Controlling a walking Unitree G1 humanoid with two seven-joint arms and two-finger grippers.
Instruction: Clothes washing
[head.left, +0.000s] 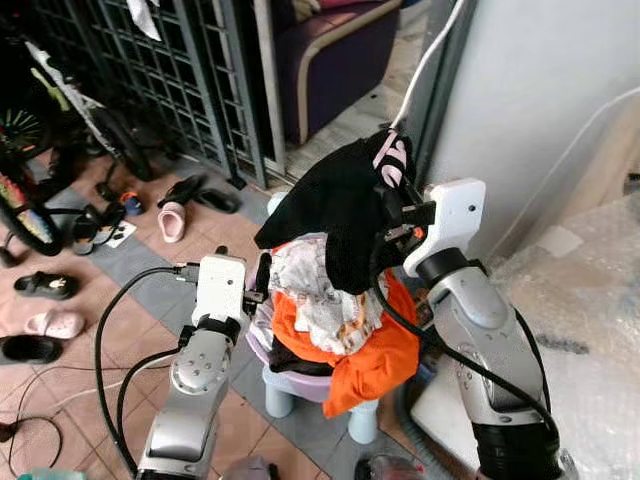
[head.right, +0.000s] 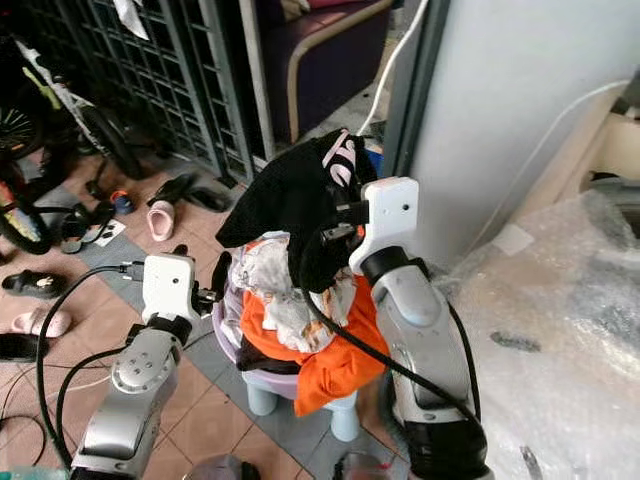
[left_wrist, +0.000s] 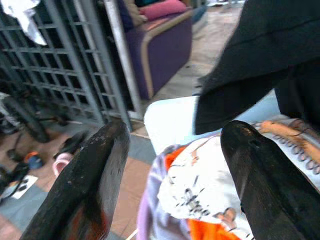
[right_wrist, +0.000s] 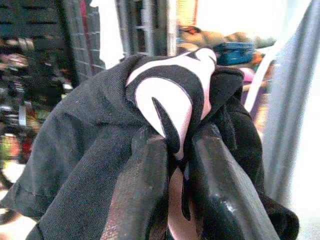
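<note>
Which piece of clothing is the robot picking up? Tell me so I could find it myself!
Look at the lilac plastic basin piled with laundry in front of the grey wall. The right gripper holds the black garment above that pile. It is the only black one with a pink-and-white print, unlike the orange and patterned white clothes below.

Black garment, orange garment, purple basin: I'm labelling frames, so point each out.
black garment (head.left: 335, 205), left eye view, middle of hanging cloth.
orange garment (head.left: 375, 362), left eye view, draped lower fold.
purple basin (head.left: 300, 383), left eye view, front rim.
</note>
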